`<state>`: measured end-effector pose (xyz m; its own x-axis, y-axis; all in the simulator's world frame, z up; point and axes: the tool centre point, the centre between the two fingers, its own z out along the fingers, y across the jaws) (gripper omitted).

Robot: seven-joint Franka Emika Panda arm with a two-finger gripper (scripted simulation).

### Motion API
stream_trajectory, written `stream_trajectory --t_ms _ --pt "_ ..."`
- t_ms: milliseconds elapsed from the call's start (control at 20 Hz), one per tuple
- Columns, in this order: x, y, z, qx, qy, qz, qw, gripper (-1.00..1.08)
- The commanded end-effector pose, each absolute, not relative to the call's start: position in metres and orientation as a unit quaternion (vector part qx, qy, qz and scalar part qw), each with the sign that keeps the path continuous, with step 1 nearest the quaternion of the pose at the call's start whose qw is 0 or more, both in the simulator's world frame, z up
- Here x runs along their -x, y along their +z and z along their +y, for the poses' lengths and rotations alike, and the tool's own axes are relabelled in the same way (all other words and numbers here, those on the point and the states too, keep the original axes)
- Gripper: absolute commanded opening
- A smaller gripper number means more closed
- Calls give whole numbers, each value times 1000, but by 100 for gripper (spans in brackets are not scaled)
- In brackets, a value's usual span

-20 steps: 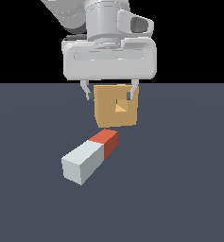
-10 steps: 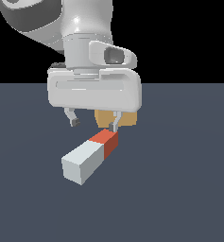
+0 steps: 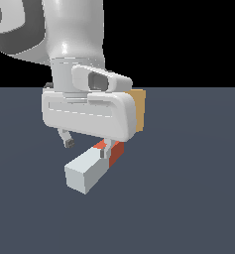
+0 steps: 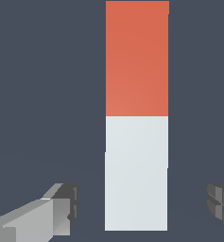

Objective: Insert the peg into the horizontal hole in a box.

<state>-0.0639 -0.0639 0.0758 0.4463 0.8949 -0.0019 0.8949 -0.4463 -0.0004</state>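
On the dark slate-blue table (image 3: pixel 198 198) the long square grey-white peg with a red-orange end (image 4: pixel 136 142) lies ungrasped, below the wide-open gripper (image 4: pixel 139 205) fingers. The tan-orange block-shaped box (image 3: pixel 139 110) sits at the peg's one o'clock, mostly hidden by the gripper; grasping, lifting and inserting all remain.

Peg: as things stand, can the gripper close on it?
Not yet. The gripper is open, with its fingers still above the peg's pale end and nothing between them and it.
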Motion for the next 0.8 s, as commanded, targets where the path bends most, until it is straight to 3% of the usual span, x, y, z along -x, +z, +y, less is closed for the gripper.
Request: stream_trajectory --t_ms 0,750 --pt "64 76 -64 -850 -1 526 0 100" --pt "65 28 -63 -852 0 524 0 100"
